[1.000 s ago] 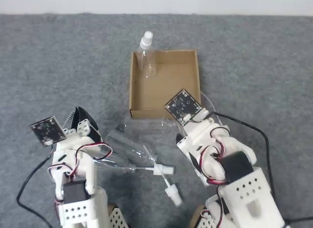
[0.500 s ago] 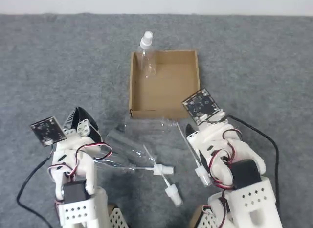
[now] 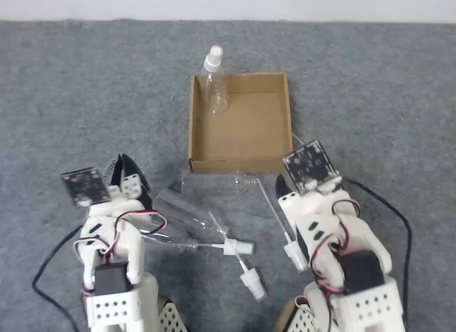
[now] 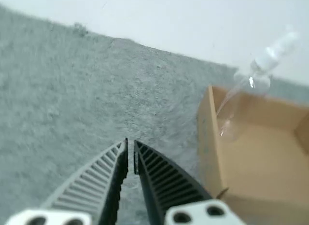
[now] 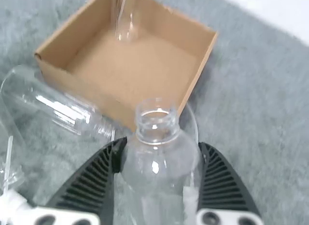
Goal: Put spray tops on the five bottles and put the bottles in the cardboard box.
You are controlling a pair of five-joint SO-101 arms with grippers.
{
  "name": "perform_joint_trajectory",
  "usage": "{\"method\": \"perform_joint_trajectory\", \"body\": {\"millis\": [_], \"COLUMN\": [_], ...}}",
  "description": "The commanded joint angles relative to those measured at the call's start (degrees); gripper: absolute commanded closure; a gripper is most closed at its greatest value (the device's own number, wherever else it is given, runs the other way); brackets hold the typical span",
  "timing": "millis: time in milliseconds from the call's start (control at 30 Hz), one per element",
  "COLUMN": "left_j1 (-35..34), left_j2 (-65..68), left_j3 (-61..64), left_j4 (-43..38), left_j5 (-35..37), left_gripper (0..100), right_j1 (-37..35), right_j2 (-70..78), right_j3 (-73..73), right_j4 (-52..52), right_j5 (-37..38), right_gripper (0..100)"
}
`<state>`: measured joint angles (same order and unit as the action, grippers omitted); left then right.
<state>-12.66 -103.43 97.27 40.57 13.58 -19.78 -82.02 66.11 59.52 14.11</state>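
Grey carpet [image 3: 85,83] (coarse, felt-like) runs back to a pale wall [image 3: 320,4]

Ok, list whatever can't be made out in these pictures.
High view: the open bottle in the right gripper is hidden under that arm's camera board.
Right wrist view: that bottle's base is cut off by the frame edge.
Left wrist view: the spray-topped bottle is blurred.
High view: the lying clear bottles overlap; their count is unclear.

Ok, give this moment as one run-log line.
right claw: shut on uncapped bottle | left claw: shut, empty | cardboard box: one capped bottle inside | table: loose spray tops
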Motion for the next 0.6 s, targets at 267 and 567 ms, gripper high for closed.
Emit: {"method": "perform_joint_trajectory", "body": {"millis": [267,567], "left_j1": [10.7,17.2], "left_j2": [-1.1,-1.1], "left_j3": [-0.7,-0.8], "left_j4": [-2.0,-1.7], "left_j5": [-29.0,-36.0], "left_gripper": [99,99], "right_j1": [3.6,3.8], "right_j2": [-16.0,-22.1], "right_j3": [4.0,6.6], "right_j4": [-1.6,-1.7], "right_j5": [-1.0,-1.1], "right_gripper": [94.4,94.6]}}
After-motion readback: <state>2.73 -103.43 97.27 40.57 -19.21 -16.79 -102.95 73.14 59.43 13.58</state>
